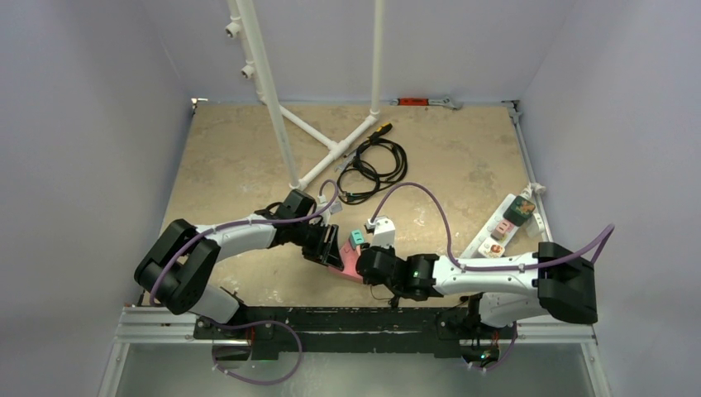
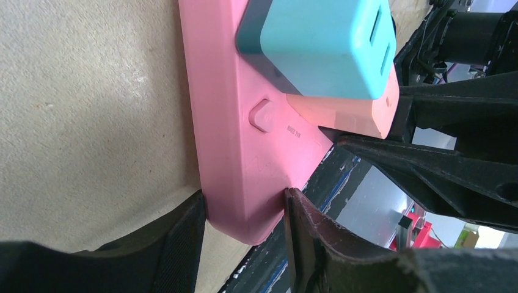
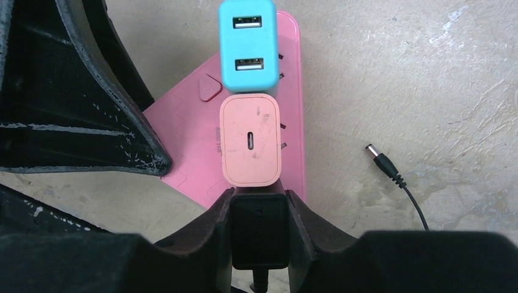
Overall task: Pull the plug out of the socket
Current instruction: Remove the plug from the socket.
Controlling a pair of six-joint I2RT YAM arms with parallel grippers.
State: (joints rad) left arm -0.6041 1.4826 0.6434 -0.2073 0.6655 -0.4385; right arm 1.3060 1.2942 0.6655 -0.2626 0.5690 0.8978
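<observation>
The socket is a pink power strip [image 1: 345, 263] [image 2: 244, 122] [image 3: 183, 159] lying near the table's front edge. A teal USB adapter [image 3: 247, 43] [image 2: 324, 43] and a salmon adapter [image 3: 250, 140] [image 2: 348, 113] sit in it. The plug is a black block [image 3: 259, 232] with a lead, right beside the salmon adapter; its base is hidden. My right gripper [image 3: 259, 204] [image 1: 364, 265] is shut on the plug, one finger pressed to each side. My left gripper [image 2: 243, 207] [image 1: 331, 248] is shut on the strip's end, a finger touching each side.
A loose barrel connector on a thin black lead [image 3: 382, 163] lies right of the strip. A coiled black cable [image 1: 372, 165] lies mid-table by a white pipe frame [image 1: 281, 107]. A white power strip with adapters [image 1: 504, 227] lies at the right edge. Walls enclose the table.
</observation>
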